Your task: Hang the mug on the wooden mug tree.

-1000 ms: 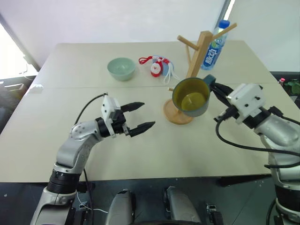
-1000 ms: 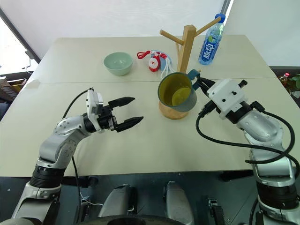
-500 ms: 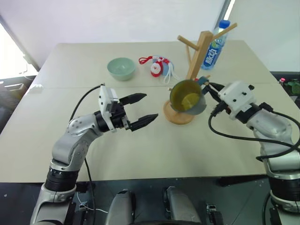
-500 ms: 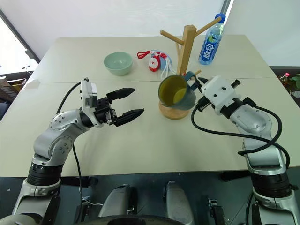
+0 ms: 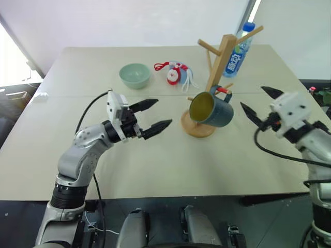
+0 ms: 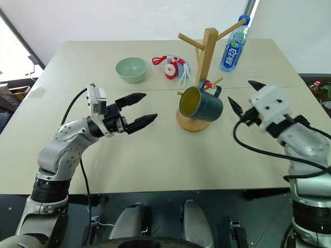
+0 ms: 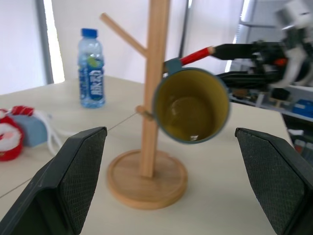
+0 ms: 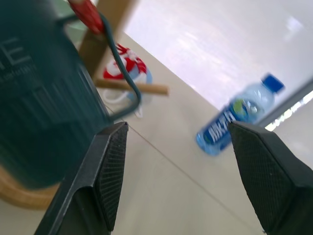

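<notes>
Blue-grey mug (image 6: 202, 105) hangs by handle on red-tipped peg (image 6: 209, 84) of wooden mug tree (image 6: 202, 72), clear of both jaw sets. Right gripper (image 6: 243, 97) part open, empty, just beside mug. Left gripper (image 6: 139, 108) open, empty, well apart. Risk: mug sits tilted near peg tip; nudge from right fingers likely slips handle off or rocks tree.

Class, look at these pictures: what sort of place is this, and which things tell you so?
Probably an indoor robot test room, not a kitchen: a plain pale table by bright windows, set only with props, a wooden mug tree holding a mug, a green bowl and a water bottle.
</notes>
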